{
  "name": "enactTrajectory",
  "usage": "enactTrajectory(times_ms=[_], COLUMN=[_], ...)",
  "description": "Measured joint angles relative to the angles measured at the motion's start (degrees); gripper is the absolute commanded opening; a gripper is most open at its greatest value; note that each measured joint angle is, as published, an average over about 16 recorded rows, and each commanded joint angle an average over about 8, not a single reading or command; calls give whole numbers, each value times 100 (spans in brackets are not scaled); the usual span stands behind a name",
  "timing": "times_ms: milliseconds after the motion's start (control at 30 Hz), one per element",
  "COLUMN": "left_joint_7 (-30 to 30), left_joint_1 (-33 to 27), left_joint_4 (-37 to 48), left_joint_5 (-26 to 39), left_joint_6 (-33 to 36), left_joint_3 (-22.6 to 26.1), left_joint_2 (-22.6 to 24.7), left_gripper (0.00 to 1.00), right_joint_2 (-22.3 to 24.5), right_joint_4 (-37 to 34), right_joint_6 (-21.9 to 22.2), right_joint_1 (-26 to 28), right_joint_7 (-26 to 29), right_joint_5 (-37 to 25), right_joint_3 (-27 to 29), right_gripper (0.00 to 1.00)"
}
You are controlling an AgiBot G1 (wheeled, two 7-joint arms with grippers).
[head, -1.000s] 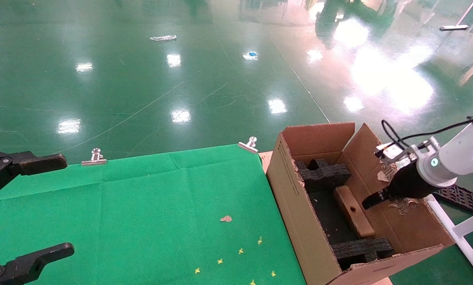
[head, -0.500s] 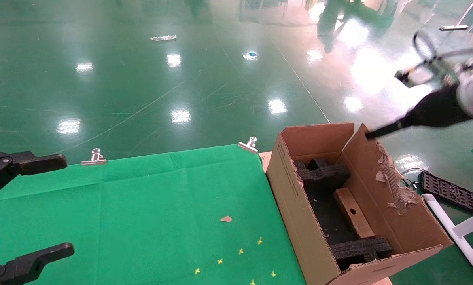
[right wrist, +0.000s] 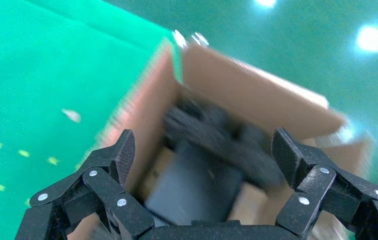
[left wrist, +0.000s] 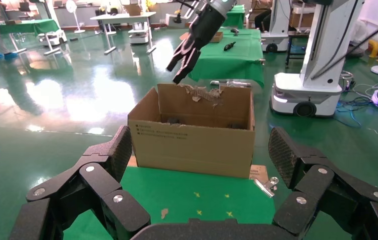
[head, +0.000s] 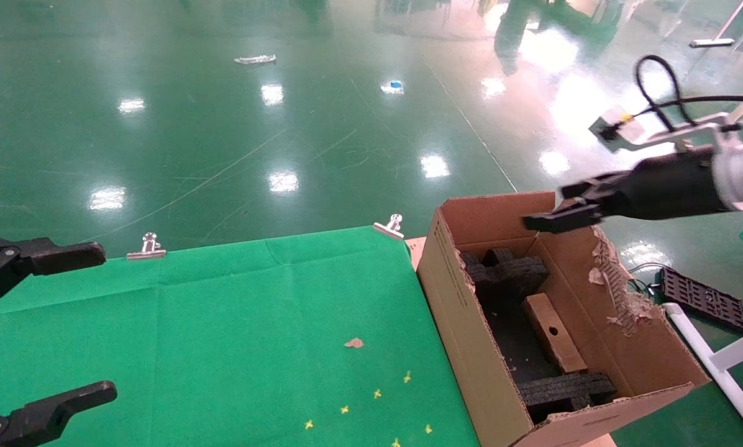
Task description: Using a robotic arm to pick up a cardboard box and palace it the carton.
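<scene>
The large carton (head: pixel 464 310) stands at the right end of the green table, its flaps up and black foam inserts (head: pixel 511 273) inside. The small cardboard box (head: pixel 555 341) lies on the carton's floor, its round hole facing up. My right gripper (head: pixel 545 208), on the white robotic arm (head: pixel 741 171), hovers open and empty above the carton's far flap. In the right wrist view the right gripper (right wrist: pixel 204 150) looks down into the carton (right wrist: pixel 256 95). My left gripper (head: pixel 104 321) stays open and parked at the table's left edge; from its wrist the left gripper (left wrist: pixel 201 147) faces the carton (left wrist: pixel 191 145).
Two metal clips (head: pixel 148 245) (head: pixel 391 226) pin the green cloth (head: pixel 222 323) along the table's far edge. A cardboard scrap (head: pixel 353 343) and small yellow marks (head: pixel 378 394) lie on the cloth. A black grid tray (head: pixel 704 298) and a white frame (head: pixel 719 366) are on the floor right of the carton.
The right gripper rose out of the carton empty, swung up to the right, then came back left over the far flap. The cardboard box stayed inside. The left arm has not moved.
</scene>
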Motion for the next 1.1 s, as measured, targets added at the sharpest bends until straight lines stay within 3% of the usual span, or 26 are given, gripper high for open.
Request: enactTrajectory(times_ms=[1100], left_joint_7=[4], left_joint_1=[-3], left_joint_4=[2], left_joint_5=[-5], left_joint_6=[-2], left_joint_3=[8], left_joint_2=[-2], left_gripper=[100], right_joint_2=[-290], right_joint_4=[2397], right_joint_6=[-922], right_joint_1=[-3490], right_joint_7=[-1286], right_joint_5=[1328], right_joint_3=[4260], right_gripper=[100])
